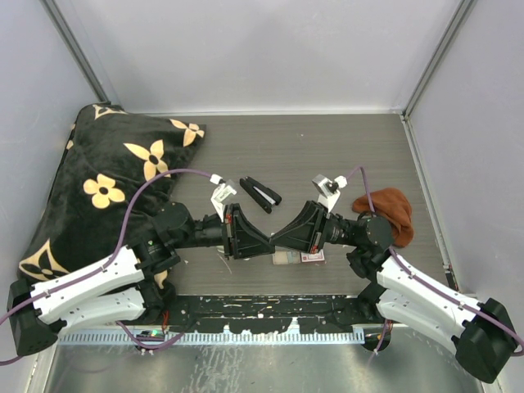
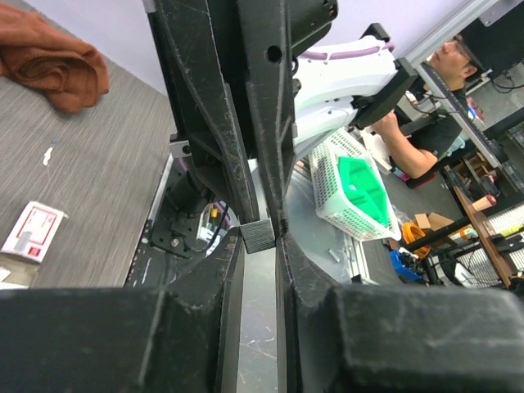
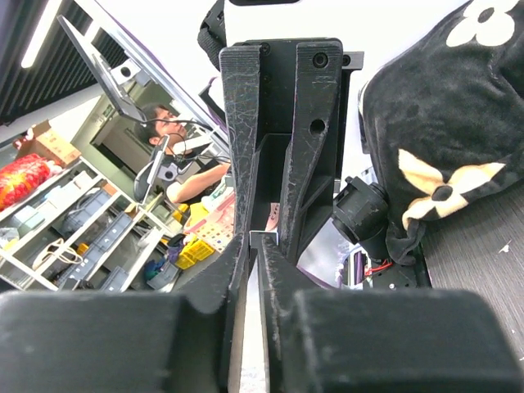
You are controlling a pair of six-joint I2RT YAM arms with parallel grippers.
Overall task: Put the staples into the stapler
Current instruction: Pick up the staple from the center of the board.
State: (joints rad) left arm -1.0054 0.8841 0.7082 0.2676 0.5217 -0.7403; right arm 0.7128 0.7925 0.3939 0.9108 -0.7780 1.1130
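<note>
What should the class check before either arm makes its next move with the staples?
1. Staples sit between the left gripper fingertips: ok.
2. Right gripper clamps the staples firmly: cannot tell, since the strip end lies at its tips but the pressure does not show.
3. Stapler lies opened on the table: ok.
4. Box and cloth lie away from the stapler: ok.
5. Which way the staples' legs point: cannot tell.
6. Stapler channel is empty: cannot tell, too small in the top view.
</note>
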